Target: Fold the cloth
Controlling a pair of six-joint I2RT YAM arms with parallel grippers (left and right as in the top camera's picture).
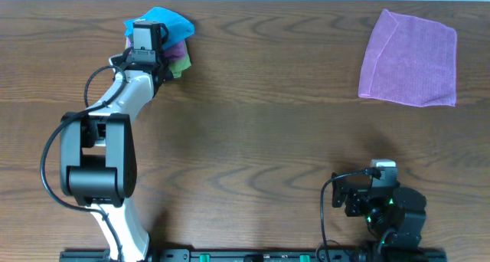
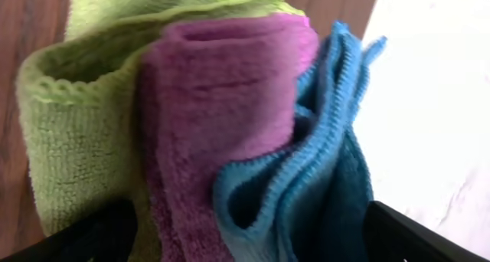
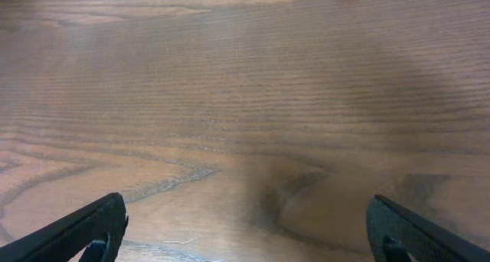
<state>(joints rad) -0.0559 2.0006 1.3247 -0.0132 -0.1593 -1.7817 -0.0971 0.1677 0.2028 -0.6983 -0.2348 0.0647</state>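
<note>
Wood grain of the bare counter (image 3: 245, 101) fills the right wrist view. The right fingers (image 3: 84, 227) show as dark tips in the two lower corners, spread wide apart with nothing between them. From overhead, the right arm (image 1: 390, 212) sits tucked at the lower right of the frame, close to the near edge.

The left arm (image 1: 99, 155) rises from the lower left and stretches up to the upper left of the frame, where its wrist covers part of a small pile of cloths. In the left wrist view the left fingers (image 2: 96, 231) also stand wide apart in the lower corners, with the pile between them and not clamped.

In that pile the blue cloth (image 2: 321, 178) lies bunched in folds on the right, touching a small purple cloth (image 2: 222, 101) in the middle. A lime-green cloth (image 2: 76, 124) lies on the left. Overhead, the blue one is at the far side of the pile, near the counter's far edge.

A large purple cloth (image 1: 409, 59) lies spread flat at the upper right, well apart from both arms.
</note>
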